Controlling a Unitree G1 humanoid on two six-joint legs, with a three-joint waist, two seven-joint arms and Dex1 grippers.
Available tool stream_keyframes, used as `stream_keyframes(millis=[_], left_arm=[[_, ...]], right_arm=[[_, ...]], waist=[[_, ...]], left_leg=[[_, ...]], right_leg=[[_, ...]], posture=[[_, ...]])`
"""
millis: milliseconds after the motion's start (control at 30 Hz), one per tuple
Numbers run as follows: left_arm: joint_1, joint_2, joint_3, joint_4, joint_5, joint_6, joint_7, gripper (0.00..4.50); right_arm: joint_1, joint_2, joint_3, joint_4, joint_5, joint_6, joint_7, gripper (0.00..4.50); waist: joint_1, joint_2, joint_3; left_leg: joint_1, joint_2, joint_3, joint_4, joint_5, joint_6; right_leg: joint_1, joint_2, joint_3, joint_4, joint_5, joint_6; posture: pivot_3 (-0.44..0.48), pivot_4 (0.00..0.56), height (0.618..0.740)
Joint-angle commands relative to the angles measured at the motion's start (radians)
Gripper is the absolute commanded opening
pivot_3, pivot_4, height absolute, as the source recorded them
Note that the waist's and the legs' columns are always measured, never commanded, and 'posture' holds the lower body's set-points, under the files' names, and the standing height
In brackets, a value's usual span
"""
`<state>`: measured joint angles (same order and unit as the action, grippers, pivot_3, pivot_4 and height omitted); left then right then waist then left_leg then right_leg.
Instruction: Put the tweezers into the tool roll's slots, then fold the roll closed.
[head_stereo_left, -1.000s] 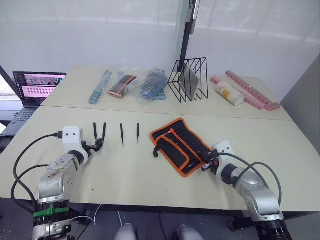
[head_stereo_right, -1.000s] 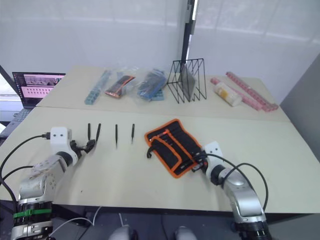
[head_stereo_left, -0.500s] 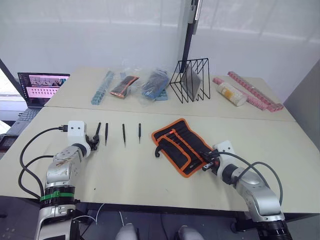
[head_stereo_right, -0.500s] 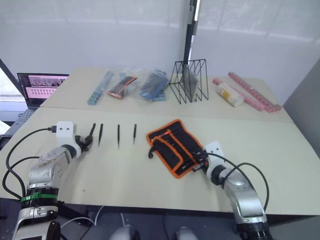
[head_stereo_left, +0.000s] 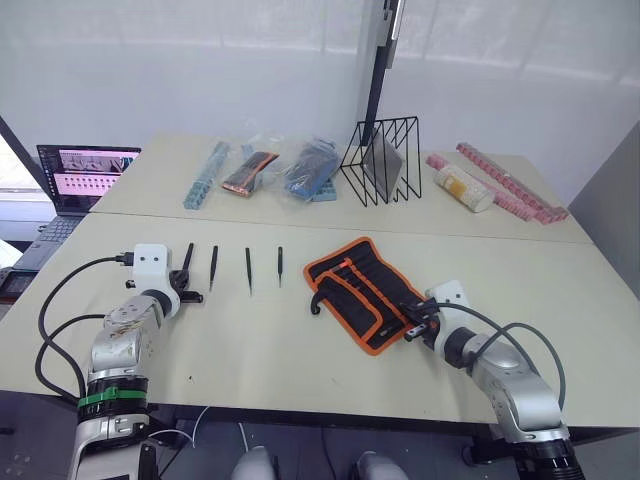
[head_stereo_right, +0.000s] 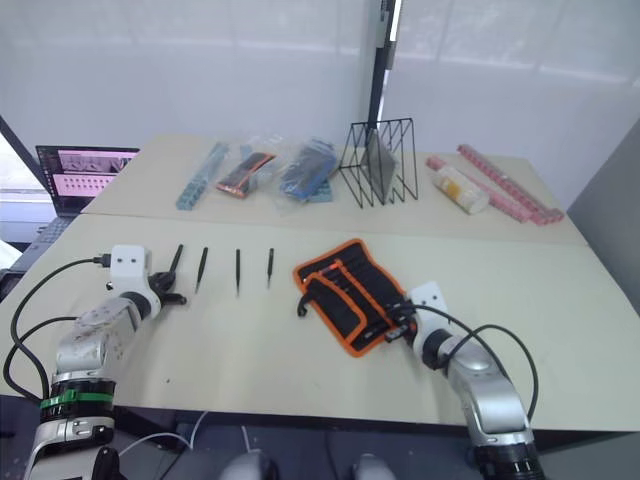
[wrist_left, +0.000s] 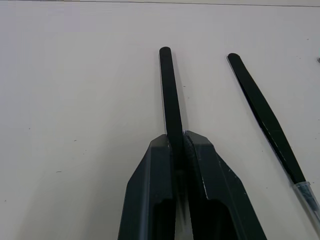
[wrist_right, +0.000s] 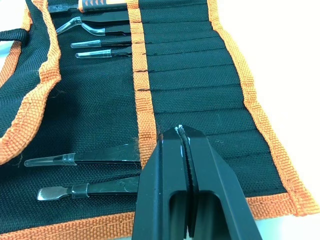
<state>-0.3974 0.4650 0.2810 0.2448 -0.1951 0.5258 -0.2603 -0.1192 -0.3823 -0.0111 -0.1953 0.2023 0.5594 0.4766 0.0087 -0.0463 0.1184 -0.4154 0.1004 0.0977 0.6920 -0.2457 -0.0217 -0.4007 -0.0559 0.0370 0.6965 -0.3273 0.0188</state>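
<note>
— Tweezers at the far left of the row: is the left end effector gripping them now?

— Yes; half a second ago its fingers were just reaching them, now they are clamping the leftmost pair, which is still lying on the tabletop. Three more are waiting just beside.

— So the first pick is starting?

— Likely. To the right, the tool roll is lying open, and the right end effector, fingers together, keeps pressing on the slots at its near edge.

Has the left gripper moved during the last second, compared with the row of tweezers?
Yes. The left gripper closed in on the outermost tweezer.
</note>
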Motion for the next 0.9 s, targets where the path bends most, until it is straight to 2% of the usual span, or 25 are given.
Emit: stream_keyframes(millis=[33, 167, 333, 500, 700, 767, 900], left_arm=[[-0.015, 0.026, 0.011, -0.063, -0.006, -0.015, -0.01, 0.02], [-0.077, 0.062, -0.005, -0.148, -0.02, 0.029, -0.037, 0.02], [-0.141, 0.078, -0.059, -0.245, -0.043, 0.111, -0.095, 0.02], [-0.274, 0.008, -0.195, -0.268, -0.073, 0.166, -0.175, 0.02], [-0.449, -0.178, -0.391, -0.042, -0.028, 0.102, -0.273, 0.02], [-0.517, -0.256, -0.43, 0.097, -0.014, 0.054, -0.302, 0.02], [-0.595, -0.331, -0.451, 0.278, 0.003, -0.016, -0.352, 0.02]], right_arm=[[0.022, 0.0, 0.028, 0.033, 0.0, 0.043, 0.005, 0.0], [0.02, -0.002, 0.031, 0.037, -0.003, 0.041, 0.008, 0.0], [0.02, -0.004, 0.04, 0.04, -0.008, 0.038, 0.011, 0.0], [0.019, 0.001, 0.048, 0.04, -0.011, 0.039, 0.007, 0.0], [0.009, 0.015, 0.064, 0.048, -0.018, 0.039, 0.001, 0.0], [0.006, 0.018, 0.069, 0.049, -0.021, 0.04, -0.003, 0.0], [0.002, 0.021, 0.077, 0.049, -0.025, 0.039, -0.008, 0.0]], waist=[[0.0, -0.001, 0.001], [0.0, -0.006, 0.003], [-0.002, -0.006, 0.003], [0.001, -0.007, 0.004], [-0.002, -0.006, 0.004], [-0.01, -0.005, 0.005], [-0.026, -0.002, 0.007]], left_leg=[[0.0, 0.0, 0.0, 0.0, 0.0, 0.0], [-0.004, 0.001, 0.0, 0.0, 0.0, 0.0], [-0.006, 0.0, -0.001, 0.0, 0.0, 0.0], [-0.006, 0.001, -0.001, 0.001, 0.0, 0.0], [-0.007, 0.0, -0.001, 0.002, 0.0, 0.0], [-0.006, 0.0, -0.001, 0.001, 0.0, 0.0], [-0.008, 0.0, -0.005, 0.0, 0.0, 0.0]], right_leg=[[0.0, 0.0, 0.0, 0.0, 0.0, 0.0], [-0.003, 0.001, 0.0, 0.0, 0.0, 0.0], [-0.004, 0.001, -0.001, -0.001, 0.0, 0.0], [-0.004, 0.001, -0.001, -0.001, 0.0, 0.0], [-0.003, 0.002, 0.0, -0.001, 0.001, 0.001], [-0.004, 0.003, 0.002, -0.001, 0.001, 0.001], [-0.005, 0.008, 0.005, -0.002, 0.0, 0.002]], posture=[[0.0, 0.15, 0.687], [0.0, 0.15, 0.687], [0.0, 0.15, 0.687], [0.0, 0.15, 0.687], [0.0, 0.15, 0.687], [0.0, 0.15, 0.687], [0.0, 0.15, 0.687]])
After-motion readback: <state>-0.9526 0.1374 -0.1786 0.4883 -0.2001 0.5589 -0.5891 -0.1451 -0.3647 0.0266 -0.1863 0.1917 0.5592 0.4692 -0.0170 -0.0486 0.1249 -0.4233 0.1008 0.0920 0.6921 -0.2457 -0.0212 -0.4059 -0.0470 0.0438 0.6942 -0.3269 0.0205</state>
